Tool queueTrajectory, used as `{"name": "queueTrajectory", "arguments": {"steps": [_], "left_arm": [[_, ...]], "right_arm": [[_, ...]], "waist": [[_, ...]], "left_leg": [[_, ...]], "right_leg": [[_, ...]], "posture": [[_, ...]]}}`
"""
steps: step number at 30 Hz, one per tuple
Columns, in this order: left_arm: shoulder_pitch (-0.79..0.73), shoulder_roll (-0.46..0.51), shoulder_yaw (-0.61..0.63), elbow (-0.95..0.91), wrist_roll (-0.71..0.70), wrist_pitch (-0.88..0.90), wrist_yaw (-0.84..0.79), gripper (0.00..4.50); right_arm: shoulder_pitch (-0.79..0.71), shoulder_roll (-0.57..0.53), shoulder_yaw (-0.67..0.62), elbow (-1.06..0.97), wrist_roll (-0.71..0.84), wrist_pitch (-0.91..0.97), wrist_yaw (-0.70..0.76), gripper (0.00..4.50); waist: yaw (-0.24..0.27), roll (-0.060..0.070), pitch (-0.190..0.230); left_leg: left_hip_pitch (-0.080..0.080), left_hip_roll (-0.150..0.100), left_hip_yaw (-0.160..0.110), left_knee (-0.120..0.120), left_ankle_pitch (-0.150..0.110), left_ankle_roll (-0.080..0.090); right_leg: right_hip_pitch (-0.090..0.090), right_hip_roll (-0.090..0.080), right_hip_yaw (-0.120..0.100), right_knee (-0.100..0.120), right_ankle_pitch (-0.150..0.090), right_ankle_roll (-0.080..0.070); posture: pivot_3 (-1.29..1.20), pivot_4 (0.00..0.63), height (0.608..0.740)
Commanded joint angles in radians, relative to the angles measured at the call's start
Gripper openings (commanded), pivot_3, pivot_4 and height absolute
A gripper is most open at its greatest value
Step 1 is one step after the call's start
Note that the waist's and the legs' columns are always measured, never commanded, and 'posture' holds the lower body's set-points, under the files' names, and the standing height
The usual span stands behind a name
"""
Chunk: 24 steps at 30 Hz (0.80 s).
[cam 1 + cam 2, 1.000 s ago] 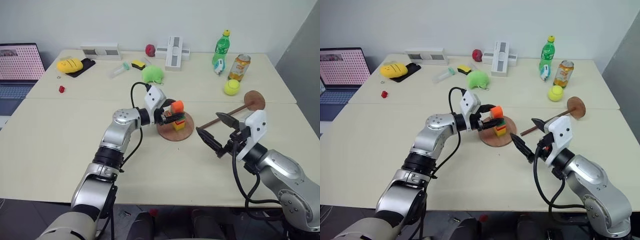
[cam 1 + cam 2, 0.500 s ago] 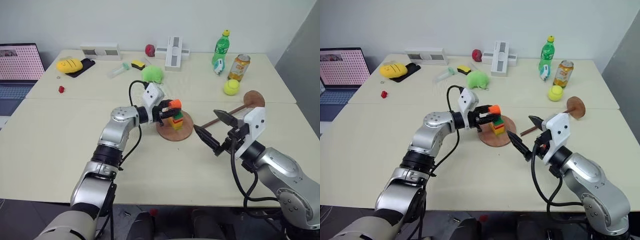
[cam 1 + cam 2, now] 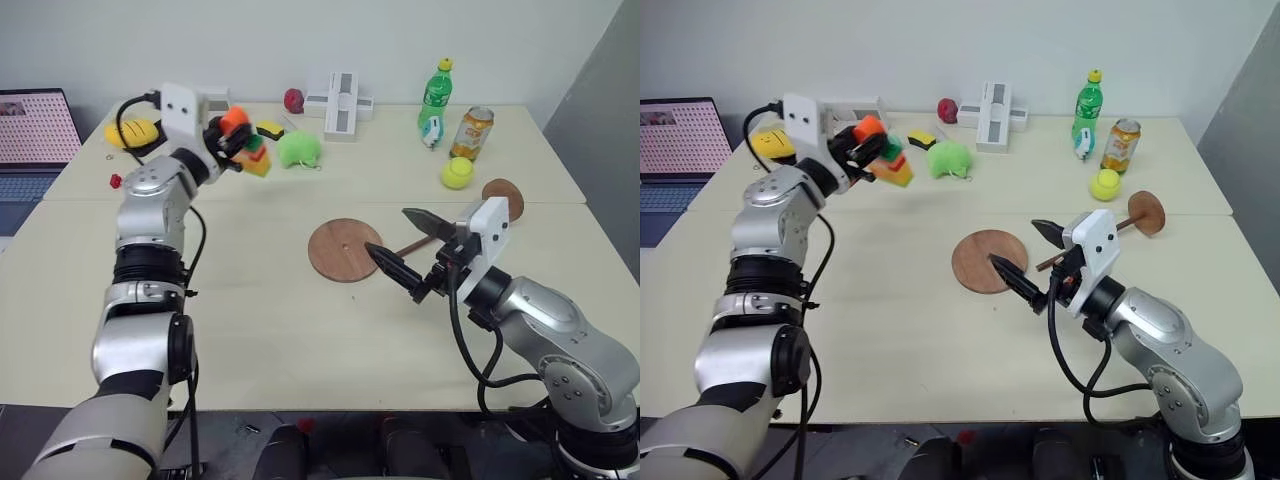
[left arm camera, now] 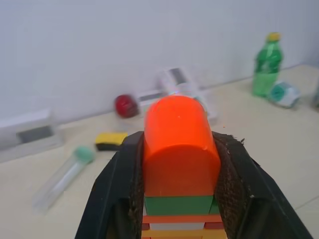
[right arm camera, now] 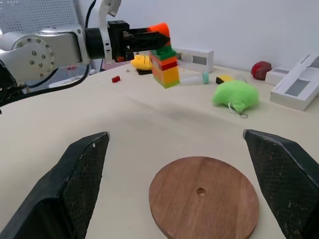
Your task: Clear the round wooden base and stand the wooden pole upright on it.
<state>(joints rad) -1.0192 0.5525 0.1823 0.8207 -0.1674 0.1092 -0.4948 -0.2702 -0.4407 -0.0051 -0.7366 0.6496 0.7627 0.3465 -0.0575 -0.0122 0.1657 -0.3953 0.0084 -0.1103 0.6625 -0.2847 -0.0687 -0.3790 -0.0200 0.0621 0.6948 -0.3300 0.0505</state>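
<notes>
The left gripper (image 3: 232, 137), raised at upper left on an upright forearm, is clamped on a toy brick stack (image 3: 248, 146) with an orange top. The right gripper (image 3: 402, 247), fingers spread wide, reaches in at centre right. Beside it the round wooden base (image 3: 343, 249) lies flat and bare. The wooden pole (image 3: 494, 196) slants toward upper right, disc end farthest.

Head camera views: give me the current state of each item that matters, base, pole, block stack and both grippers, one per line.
round wooden base: flat on the table, bare, centre hole showing.
wooden pole: lying on the table behind the right gripper, not held.
block stack: in the air, clamped by its orange top block.
left gripper: shut on the block stack, raised over the table's left side.
right gripper: open, holding nothing, beside the base.
</notes>
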Motion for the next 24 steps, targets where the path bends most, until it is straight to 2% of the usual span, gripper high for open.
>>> {"name": "queueTrajectory", "arguments": {"steps": [1, 8, 20, 21, 24], "left_arm": [[-0.059, 0.059, 0.056, 0.163, 0.019, -0.097, 0.108, 1.5], [-0.096, 0.068, 0.037, 0.363, 0.081, -0.217, 0.178, 1.5], [-0.118, 0.052, 0.087, 0.447, 0.058, -0.209, 0.205, 1.5], [-0.118, 0.053, 0.088, 0.448, 0.06, -0.208, 0.206, 2.21], [-0.118, 0.052, 0.093, 0.45, 0.06, -0.202, 0.209, 2.9]], "right_arm": [[-0.02, -0.007, 0.004, -0.009, 0.009, -0.016, 0.023, 4.5], [-0.024, -0.011, -0.005, -0.011, 0.014, -0.002, 0.02, 4.5], [0.0, -0.015, -0.023, -0.043, 0.025, 0.017, -0.012, 4.5], [0.002, -0.014, -0.023, -0.043, 0.025, 0.016, -0.012, 4.5], [0.005, -0.014, -0.023, -0.041, 0.023, 0.014, -0.01, 4.5]], "waist": [[0.0, 0.0, 0.0], [0.003, -0.001, 0.0], [-0.003, -0.002, -0.001], [-0.003, -0.002, -0.001], [-0.003, -0.002, -0.001]], "left_leg": [[0.0, 0.0, 0.0, 0.0, 0.0, 0.0], [-0.002, -0.001, -0.001, 0.001, 0.001, -0.002], [-0.004, 0.0, 0.0, 0.001, 0.002, -0.002], [-0.004, 0.0, 0.0, 0.001, 0.002, -0.002], [-0.004, 0.0, 0.0, 0.001, 0.002, -0.002]], "right_leg": [[0.0, 0.0, 0.0, 0.001, 0.0, 0.0], [-0.002, -0.001, -0.001, 0.001, 0.0, 0.0], [-0.005, 0.0, 0.0, 0.003, 0.0, 0.0], [-0.005, 0.0, 0.0, 0.004, 0.0, 0.0], [-0.005, 0.0, 0.0, 0.004, 0.0, 0.0]], "posture": [[0.0, 0.15, 0.74], [0.0, 0.15, 0.74], [0.0, 0.15, 0.74], [0.0, 0.15, 0.74], [0.0, 0.15, 0.74]]}}
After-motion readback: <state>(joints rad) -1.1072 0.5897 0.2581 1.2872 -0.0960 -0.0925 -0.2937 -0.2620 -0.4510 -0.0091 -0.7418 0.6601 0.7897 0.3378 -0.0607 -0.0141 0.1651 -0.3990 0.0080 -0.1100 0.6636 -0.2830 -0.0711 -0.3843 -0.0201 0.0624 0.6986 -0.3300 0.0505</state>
